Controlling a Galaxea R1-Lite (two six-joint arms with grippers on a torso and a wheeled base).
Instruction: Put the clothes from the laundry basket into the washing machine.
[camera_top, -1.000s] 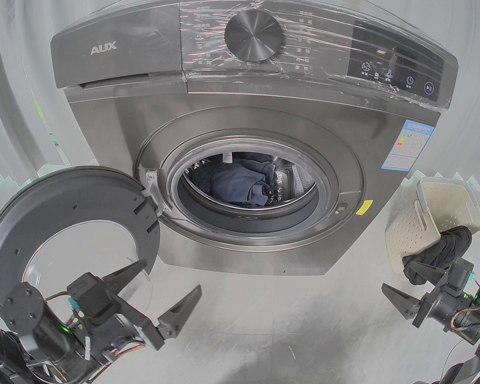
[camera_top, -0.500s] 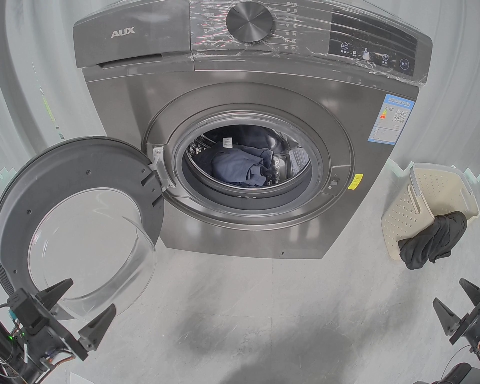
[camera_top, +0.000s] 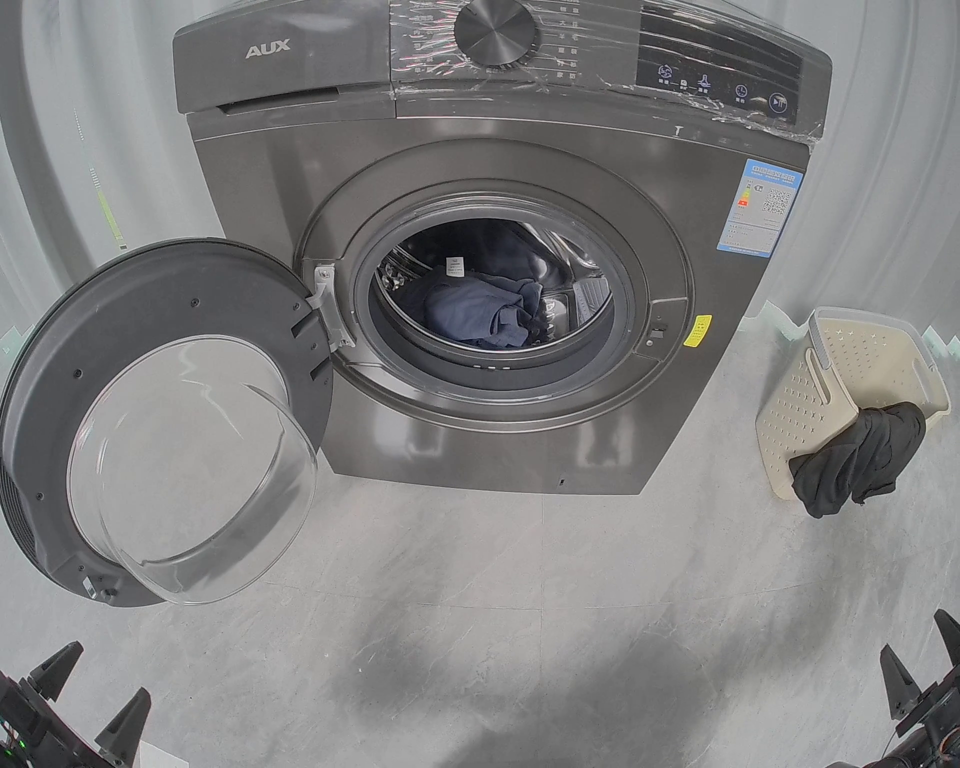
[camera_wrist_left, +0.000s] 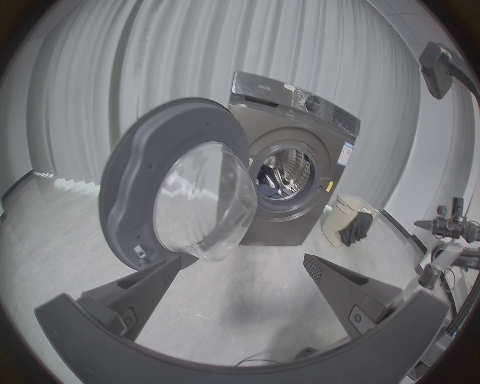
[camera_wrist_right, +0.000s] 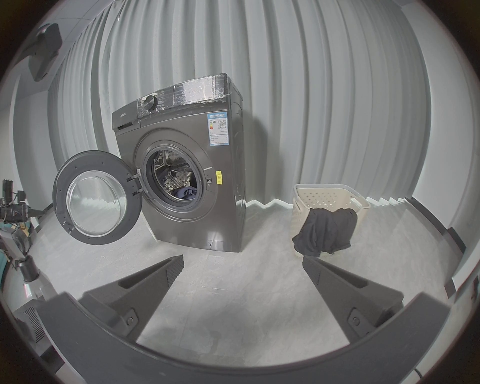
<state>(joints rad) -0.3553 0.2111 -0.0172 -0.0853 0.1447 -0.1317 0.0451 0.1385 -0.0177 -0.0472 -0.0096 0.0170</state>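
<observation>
Straight ahead on the pale floor (camera_top: 540, 620): grey front-loading washing machine (camera_top: 520, 140), door (camera_top: 150, 290) swung wide open toward the robot's left, hinged at the left of the porthole, clear glass bowl (camera_top: 190, 460) bulging from its dark grey ring. Inside the drum (camera_top: 590, 300), blue clothes (camera_top: 480, 305) heaped low toward the front, small white tag (camera_top: 455, 266) showing just above them. On the front panel, yellow sticker (camera_top: 697, 330) just right of the porthole, printed label (camera_top: 760, 207) higher up near the right edge, round dial (camera_top: 495, 30) on the control strip under clear film. To the machine's right and apart from it, cream perforated laundry basket (camera_top: 810, 390) standing on the floor, black garment (camera_top: 860, 460) draped over its front rim, part inside, part hanging down the outer wall almost to the floor. Garment touching the basket only, well apart from the machine. Left gripper (camera_top: 100, 680) low at the near left, well short of the open door, fingers (camera_wrist_left: 145, 285) spread wide and empty. Right gripper (camera_top: 918, 640) low at the near right, well apart from basket and garment, fingers (camera_wrist_right: 345, 285) likewise spread wide, pinching nothing. From the left wrist view, door nearest, machine behind it, basket farther off beside the machine's right flank. Behind everything, pleated white curtain (camera_top: 60, 150).
</observation>
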